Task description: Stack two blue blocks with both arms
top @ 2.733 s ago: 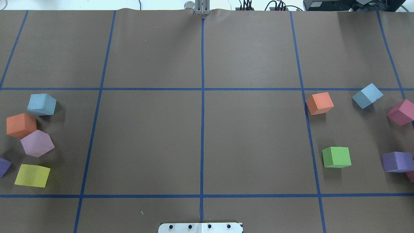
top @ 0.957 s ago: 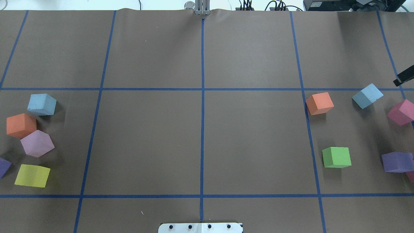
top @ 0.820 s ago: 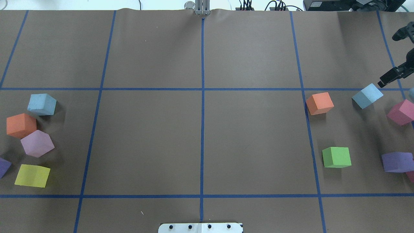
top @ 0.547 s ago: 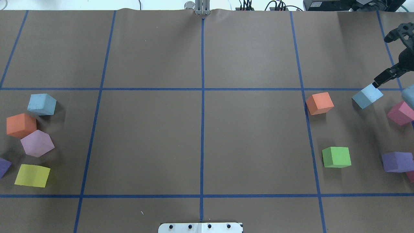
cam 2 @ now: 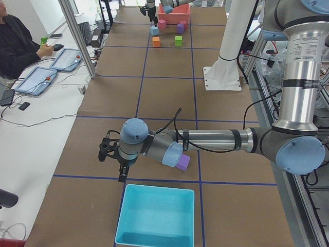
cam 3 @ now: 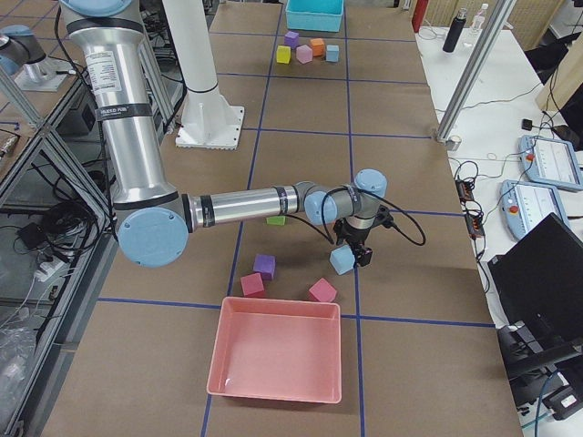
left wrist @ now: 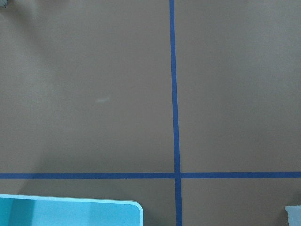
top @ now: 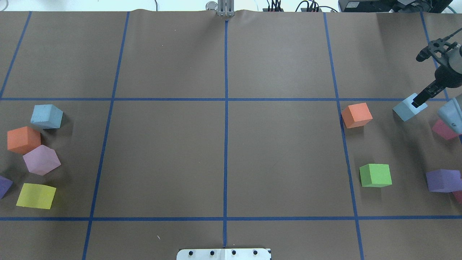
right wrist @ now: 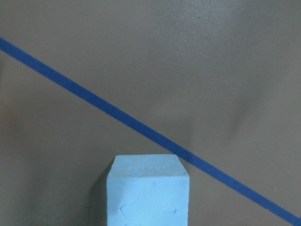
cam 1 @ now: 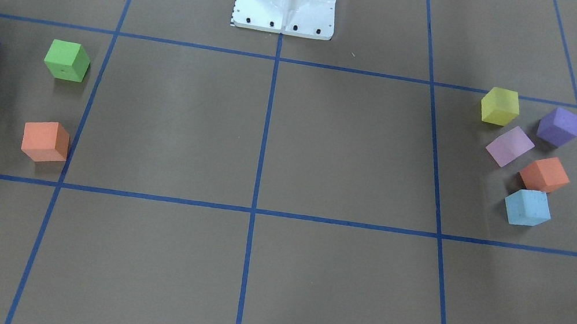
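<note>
Step in hand, by judgement: approach for the first pick; nothing stacked yet.
- The right gripper [top: 418, 80] hung at the right edge of the overhead view, jaws spread wide and holding nothing. One finger overlapped the right blue block [top: 405, 110], which sat on the table.
- The left blue block [top: 47, 116] sat at the far left edge, beside an orange cube [top: 23, 140].
- The left gripper [cam 2: 112, 163] hung by the turquoise bin [cam 2: 154, 216], low in the left side view; its opening could not be told.

Next move called for centring, descending and closing squarely on opposite faces.

Surface: brown paper [top: 166, 155] with a blue tape grid.

Room: pink bin [cam 3: 273, 350]; seated operator [cam 2: 18, 43], upper left, with tablets.
</note>
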`<action>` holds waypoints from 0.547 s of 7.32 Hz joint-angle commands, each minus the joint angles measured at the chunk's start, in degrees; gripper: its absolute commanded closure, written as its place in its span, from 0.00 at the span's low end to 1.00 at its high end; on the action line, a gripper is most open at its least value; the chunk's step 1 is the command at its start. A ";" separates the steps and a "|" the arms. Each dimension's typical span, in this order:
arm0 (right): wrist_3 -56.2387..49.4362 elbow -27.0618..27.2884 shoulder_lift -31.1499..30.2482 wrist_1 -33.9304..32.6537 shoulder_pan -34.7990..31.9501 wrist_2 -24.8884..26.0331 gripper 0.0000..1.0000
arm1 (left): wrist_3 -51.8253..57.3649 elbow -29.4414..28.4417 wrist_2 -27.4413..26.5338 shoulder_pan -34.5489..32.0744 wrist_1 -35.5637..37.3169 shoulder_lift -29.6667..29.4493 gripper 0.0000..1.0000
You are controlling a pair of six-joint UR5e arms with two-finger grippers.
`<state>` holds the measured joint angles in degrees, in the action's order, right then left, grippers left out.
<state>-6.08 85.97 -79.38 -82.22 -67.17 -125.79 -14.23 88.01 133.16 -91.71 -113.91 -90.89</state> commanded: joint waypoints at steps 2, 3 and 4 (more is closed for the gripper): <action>0.19 -1.67 2.21 0.05 1.33 -0.25 0.01 | -0.01 0.06 0.00 -0.05 0.00 0.10 0.03; -0.34 -4.04 2.13 0.92 1.51 0.01 0.01 | -0.01 -0.03 0.00 -0.05 0.00 0.10 0.03; -0.95 -6.06 1.43 4.49 1.52 -0.07 0.01 | -0.01 0.06 0.00 -0.05 0.00 0.01 0.03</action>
<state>-6.36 82.46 -77.45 -80.86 -65.82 -125.88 -14.24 88.04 133.15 -91.76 -113.91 -90.82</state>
